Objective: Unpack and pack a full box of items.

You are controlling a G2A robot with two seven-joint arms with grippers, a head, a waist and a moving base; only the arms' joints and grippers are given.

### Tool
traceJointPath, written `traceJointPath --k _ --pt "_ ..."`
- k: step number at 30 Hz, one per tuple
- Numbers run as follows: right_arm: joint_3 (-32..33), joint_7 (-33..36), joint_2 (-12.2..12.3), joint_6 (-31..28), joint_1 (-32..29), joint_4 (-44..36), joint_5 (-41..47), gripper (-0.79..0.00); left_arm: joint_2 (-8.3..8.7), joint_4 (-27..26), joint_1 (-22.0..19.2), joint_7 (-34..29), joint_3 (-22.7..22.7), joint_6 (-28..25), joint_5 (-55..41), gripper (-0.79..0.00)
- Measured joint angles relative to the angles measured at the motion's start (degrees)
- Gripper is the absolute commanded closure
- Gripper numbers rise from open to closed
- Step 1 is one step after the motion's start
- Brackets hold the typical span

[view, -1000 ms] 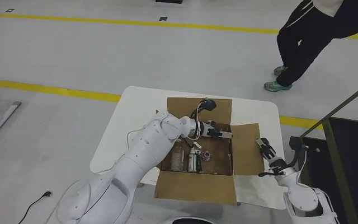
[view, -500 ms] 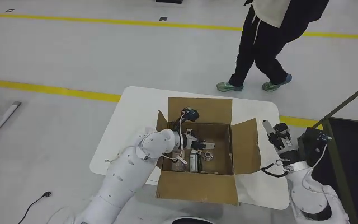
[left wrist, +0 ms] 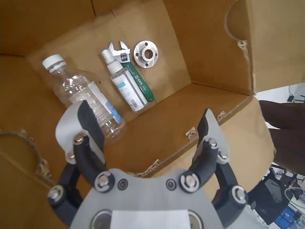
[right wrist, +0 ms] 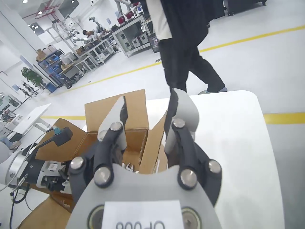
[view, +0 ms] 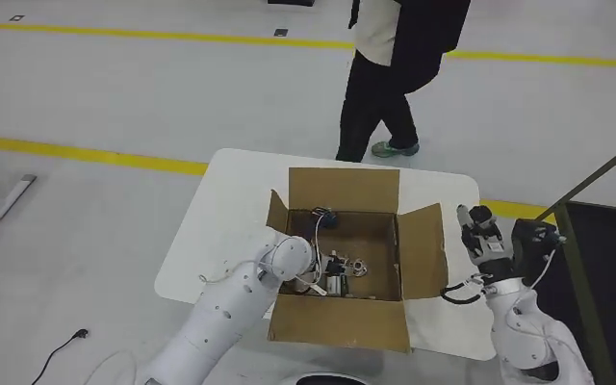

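White table [view: 217,207] underneath, bearing an open cardboard box [view: 342,186] with flaps standing up or folded outward. Closest in, left gripper [left wrist: 145,110] lowered inside the box, jaws spread wide and holding nothing, hovering just over a clear plastic bottle [left wrist: 78,89] lying on the box floor close to a side wall. Next along that floor: a small spray bottle [left wrist: 124,84] pressed against a green-handled wrench [left wrist: 140,84], then a metal flange [left wrist: 146,54] just beside the wrench head. Out past the box's right flap, right gripper [right wrist: 149,98] raised over bare table, jaws likewise apart and empty.

Probably somewhere in the unpacking: four items left inside, nothing set out on the visible table, all repacking yet to come. Likely hindrances: tall box walls and upright flaps crowding the wrist, spray bottle and wrench touching along their length, bottle tucked near the wall.
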Motion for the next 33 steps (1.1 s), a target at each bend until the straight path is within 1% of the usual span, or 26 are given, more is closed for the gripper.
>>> traceJointPath --k 7,11,12,13,15,17,20,21,23,26,27,29,30,32,33 --pt "1.8 -0.2 -0.1 4.0 -0.7 1.7 -1.8 0.0 0.03 -0.1 0.1 0.0 -0.1 -0.1 -0.1 -0.785" --pt "3.8 2.1 0.0 6.3 -0.2 3.6 0.4 0.0 0.02 -0.1 0.1 0.0 -0.1 -0.1 -0.1 -0.785" --pt "4.1 3.0 0.0 6.3 0.0 4.0 1.4 -0.043 0.02 -0.1 0.1 0.0 -0.1 -0.1 -0.1 -0.785" --pt "4.3 4.0 -0.1 5.8 0.2 4.3 3.2 -0.243 0.02 -0.1 0.1 0.0 -0.1 -0.1 -0.1 -0.785" --pt "5.0 5.9 -0.2 2.8 1.0 5.7 10.1 -0.317 0.02 -0.1 0.1 0.0 -0.1 -0.1 -0.1 -0.785" --pt "5.6 9.4 0.0 -0.5 1.6 7.6 15.6 -0.369 0.02 -0.1 0.1 0.0 -0.1 -0.1 -0.1 -0.785" --pt "5.3 13.5 0.2 -2.9 2.3 9.1 18.7 -0.391 0.02 -0.1 0.1 0.0 -0.1 -0.1 -0.1 -0.785" --pt "5.0 14.7 0.2 -3.5 2.4 9.3 18.8 -0.557 0.02 -0.1 0.1 0.0 -0.1 -0.1 -0.1 -0.785" --pt "4.4 16.9 0.4 -5.0 2.6 9.6 18.4 -0.653 0.02 -0.1 0.1 0.0 -0.1 -0.1 -0.1 -0.785" --pt "3.3 19.2 0.5 -6.2 2.7 9.9 18.9 -0.653 0.03 0.0 0.2 0.2 -0.1 -0.1 0.0 -0.785" --pt "3.0 19.8 0.5 -6.6 2.8 10.0 18.8 -0.628 0.06 0.2 0.5 0.6 -0.1 0.1 0.2 -0.785" --pt "2.1 21.2 0.6 -7.2 2.8 10.4 18.3 -0.511 0.1 0.9 0.9 1.5 0.0 0.9 1.2 -0.785" --pt "1.7 21.8 0.7 -7.2 2.8 10.6 17.5 -0.391 0.07 1.2 0.9 1.5 0.2 1.4 1.4 -0.785" --pt "0.9 22.6 0.8 -6.7 3.0 11.2 15.8 -0.234 -0.12 2.4 0.6 1.2 0.6 2.9 1.9 -0.785" --pt "0.6 22.6 0.8 -6.3 3.1 11.5 15.3 -0.083 -0.22 3.0 0.2 1.0 0.9 3.8 2.6 -0.785"
